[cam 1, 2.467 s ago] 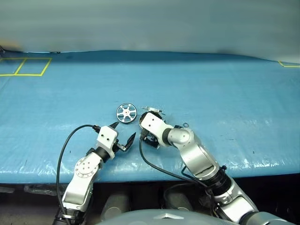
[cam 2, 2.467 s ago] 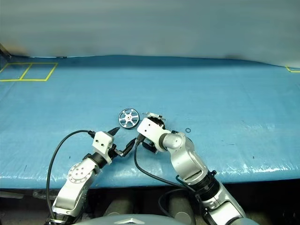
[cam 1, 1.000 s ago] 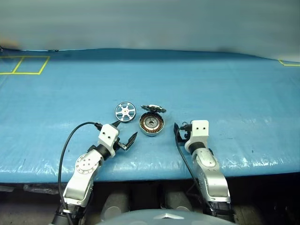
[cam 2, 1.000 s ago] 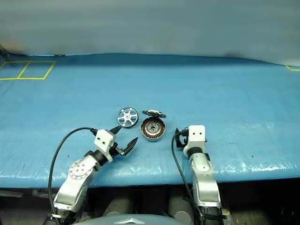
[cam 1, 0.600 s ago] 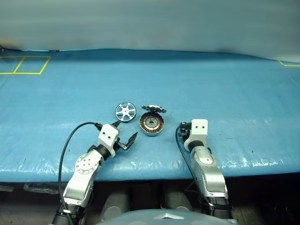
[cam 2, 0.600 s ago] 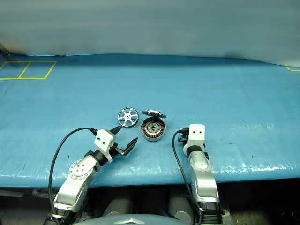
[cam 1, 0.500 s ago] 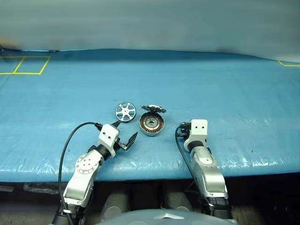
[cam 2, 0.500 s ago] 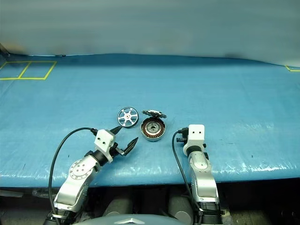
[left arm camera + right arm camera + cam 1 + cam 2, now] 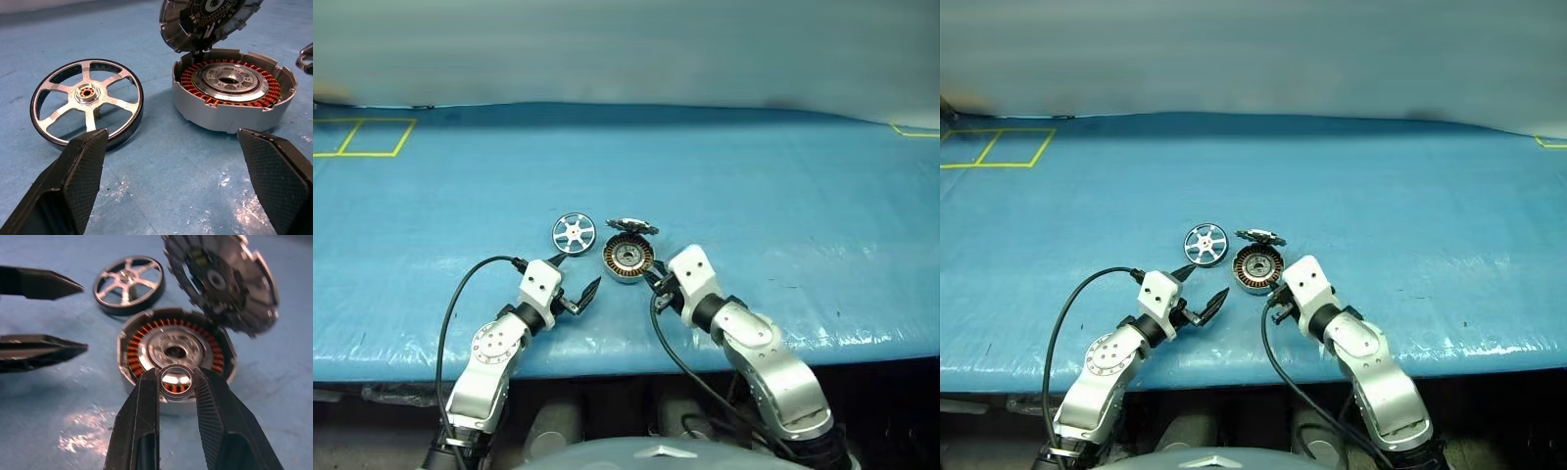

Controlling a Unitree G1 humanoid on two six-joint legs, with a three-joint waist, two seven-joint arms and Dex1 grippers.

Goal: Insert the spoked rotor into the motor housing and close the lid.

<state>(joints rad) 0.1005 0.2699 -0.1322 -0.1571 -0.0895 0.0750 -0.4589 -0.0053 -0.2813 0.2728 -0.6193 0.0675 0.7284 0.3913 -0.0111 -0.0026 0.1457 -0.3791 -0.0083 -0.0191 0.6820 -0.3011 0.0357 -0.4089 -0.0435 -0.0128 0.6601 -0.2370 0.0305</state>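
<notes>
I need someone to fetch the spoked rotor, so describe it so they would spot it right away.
On the blue table, three metal parts sit near the front edge. The spoked rotor lies flat, apart from the motor housing, on its left. It alone is a thin wheel with six pale spokes, without copper windings or the lid's toothed edge.

Lid [image 9: 208,19] top cut off by left wrist view's edge.

Even overhead light, glare patches, blurred backdrop.
</notes>
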